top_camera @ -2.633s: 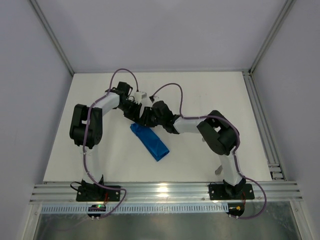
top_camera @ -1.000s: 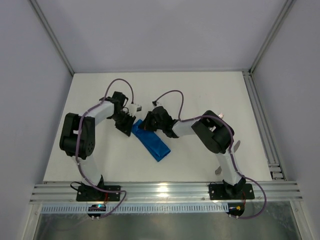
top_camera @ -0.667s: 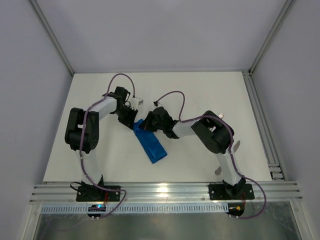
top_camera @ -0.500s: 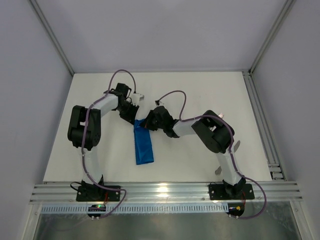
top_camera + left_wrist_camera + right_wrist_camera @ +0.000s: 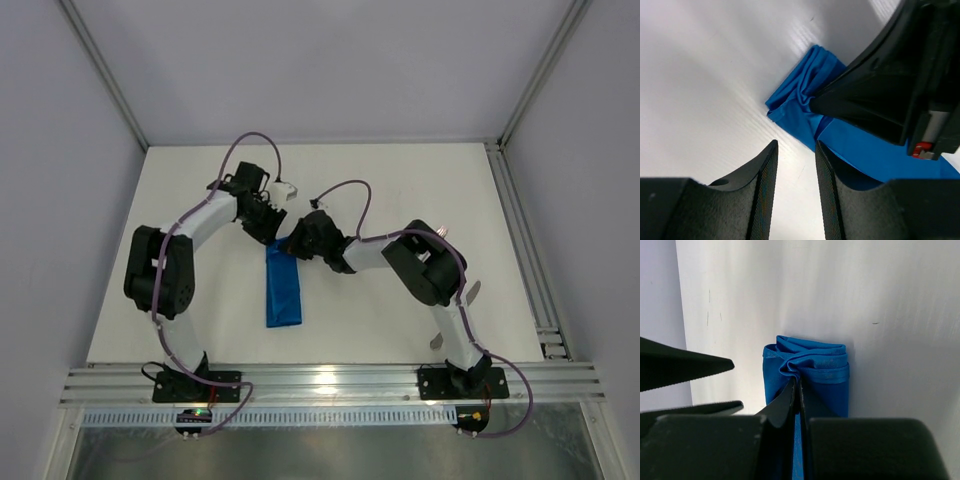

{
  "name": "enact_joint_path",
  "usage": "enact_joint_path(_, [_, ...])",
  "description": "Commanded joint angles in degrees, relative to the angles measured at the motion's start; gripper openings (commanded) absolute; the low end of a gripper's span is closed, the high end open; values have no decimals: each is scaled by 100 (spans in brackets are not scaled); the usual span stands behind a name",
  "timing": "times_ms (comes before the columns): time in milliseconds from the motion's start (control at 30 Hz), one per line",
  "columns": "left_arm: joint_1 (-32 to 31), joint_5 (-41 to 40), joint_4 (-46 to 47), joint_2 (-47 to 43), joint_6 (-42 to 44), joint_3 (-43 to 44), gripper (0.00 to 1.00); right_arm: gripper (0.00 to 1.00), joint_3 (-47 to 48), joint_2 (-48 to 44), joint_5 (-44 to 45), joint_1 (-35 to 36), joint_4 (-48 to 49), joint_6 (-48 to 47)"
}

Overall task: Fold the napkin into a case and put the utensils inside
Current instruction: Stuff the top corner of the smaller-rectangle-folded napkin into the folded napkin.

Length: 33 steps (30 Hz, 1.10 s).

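White table w/ alu rail along near edge.

Far end of narrow bright blue folded cloth strip crowded: left gripper, jaws parted, just beside its corner; right gripper pinched onto it. No passage between them. Near end of strip free, bare white table on both sides. Black left-arm elbow blocks left edge, black right-arm elbow blocks right; small grey shapes beside latter, perhaps cutlery.

The case has swung from diagonal to straight, and the left end effector has opened.
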Motion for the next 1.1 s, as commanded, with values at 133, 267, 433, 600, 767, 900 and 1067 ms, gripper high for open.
enact_joint_path(133, [-265,-597,94,153,312,-133,38,4,64,56,120,43,146,66])
enact_joint_path(267, [-309,-789,146,250,330,-107,38,4,56,56,120,43,146,58])
enact_joint_path(433, [-353,-843,314,382,338,-107,38,4,56,56,103,34,163,49])
enact_joint_path(600, [-361,-571,323,497,277,-107,36,4,38,38,111,43,146,14])
enact_joint_path(767, [-353,-193,288,479,163,-54,14,4,64,38,50,34,181,-30])
enact_joint_path(900, [-90,606,401,356,-126,-89,0,4,29,29,-108,34,356,-22])
enact_joint_path(1067, [315,1073,542,259,-364,-107,0,4,-85,-15,-214,34,568,40])
